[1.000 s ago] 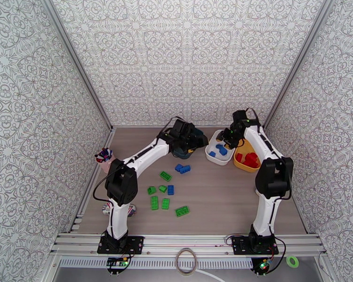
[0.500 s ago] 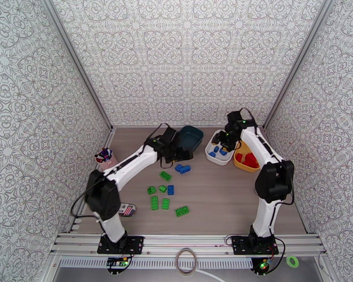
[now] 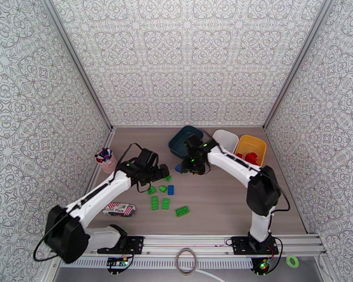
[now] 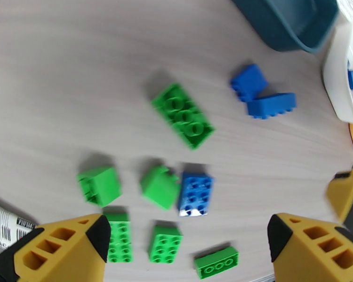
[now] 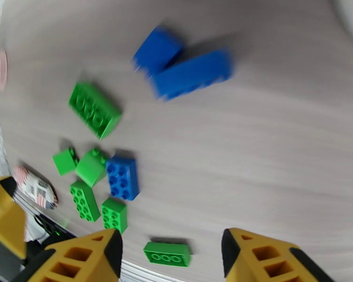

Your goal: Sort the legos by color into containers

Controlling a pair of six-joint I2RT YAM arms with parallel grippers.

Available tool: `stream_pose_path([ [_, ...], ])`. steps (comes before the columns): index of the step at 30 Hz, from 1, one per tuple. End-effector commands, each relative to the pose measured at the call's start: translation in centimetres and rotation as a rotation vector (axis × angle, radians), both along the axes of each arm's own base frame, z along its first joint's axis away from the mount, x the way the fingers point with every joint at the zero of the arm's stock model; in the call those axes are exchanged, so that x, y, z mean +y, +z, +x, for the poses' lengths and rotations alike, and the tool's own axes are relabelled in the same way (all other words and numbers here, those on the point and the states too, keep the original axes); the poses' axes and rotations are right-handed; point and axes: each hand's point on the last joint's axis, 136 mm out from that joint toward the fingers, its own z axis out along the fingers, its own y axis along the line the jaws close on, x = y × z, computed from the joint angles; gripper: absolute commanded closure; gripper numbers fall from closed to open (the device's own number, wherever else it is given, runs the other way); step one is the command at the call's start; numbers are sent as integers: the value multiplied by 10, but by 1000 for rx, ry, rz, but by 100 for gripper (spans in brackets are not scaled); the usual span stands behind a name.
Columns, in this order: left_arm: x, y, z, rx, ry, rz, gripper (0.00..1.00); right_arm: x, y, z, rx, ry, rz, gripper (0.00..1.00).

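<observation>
While both arms hover above loose legos [image 3: 165, 203] on table [image 3: 223, 198], left gripper [image 4: 188, 233] spread wide, empty; small green bricks [image 4: 100, 185] and blue brick [image 4: 196, 193] just ahead of it, long green brick [image 4: 182, 116] beyond. Likewise right gripper [image 5: 171, 245] spread, empty; touching blue pair [image 5: 190, 74] far ahead. Just beyond right gripper, teal bin [image 3: 179, 142]; white bin [image 3: 226, 138] and yellow bin [image 3: 254, 144] off its right, red bricks [image 3: 252, 158] in yellow bin.
</observation>
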Motion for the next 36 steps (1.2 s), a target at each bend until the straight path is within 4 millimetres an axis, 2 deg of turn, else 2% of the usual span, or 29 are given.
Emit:
stream_pose_path([
  [1,21,-3,-11,15,83,-11,5,22,-4,-1,-15,4,-6,39],
  [8,52,-8,-32,32,166,-31,5,59,-16,-22,10,87,-31,38],
  [16,73,-15,-48,50,237,-72,4,72,-34,-36,47,131,-70,38],
  [24,79,-22,-55,61,262,-94,4,72,-59,-44,95,158,-114,45],
  [36,79,-26,-55,72,267,-98,4,83,-84,-46,138,189,-139,46],
])
